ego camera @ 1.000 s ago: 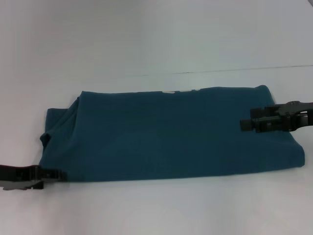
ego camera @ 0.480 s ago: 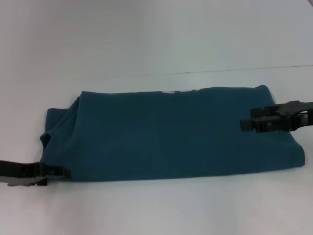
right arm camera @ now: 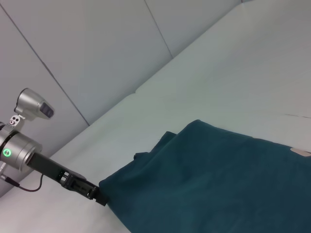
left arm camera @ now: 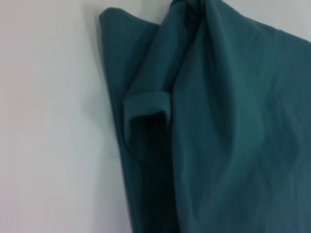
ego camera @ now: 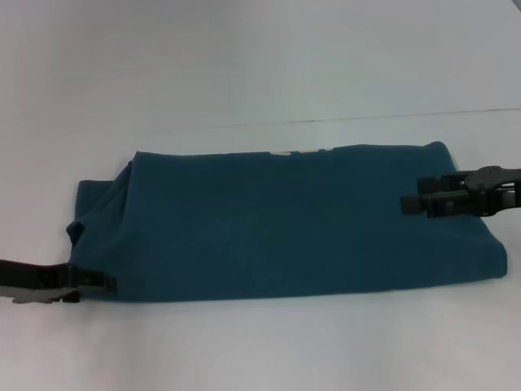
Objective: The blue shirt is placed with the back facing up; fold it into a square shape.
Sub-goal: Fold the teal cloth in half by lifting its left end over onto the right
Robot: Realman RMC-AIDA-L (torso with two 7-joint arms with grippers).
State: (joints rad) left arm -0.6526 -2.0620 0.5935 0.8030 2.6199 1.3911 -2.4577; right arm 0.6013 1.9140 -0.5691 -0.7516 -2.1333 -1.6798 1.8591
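Blue shirt [ego camera: 285,224] folded into a long band across mid-table [ego camera: 260,73], nearer front edge. Left gripper [ego camera: 99,283] now slid inward onto near-left corner, likely for the next fold; right gripper [ego camera: 411,204] unmoved over right end. Finger states: left, cannot tell; right, open.

Soft, even, bright light; head view hazy and washed out. Faint shadow under the shirt [ego camera: 277,224] on the pale desk [ego camera: 260,342]. No glare.
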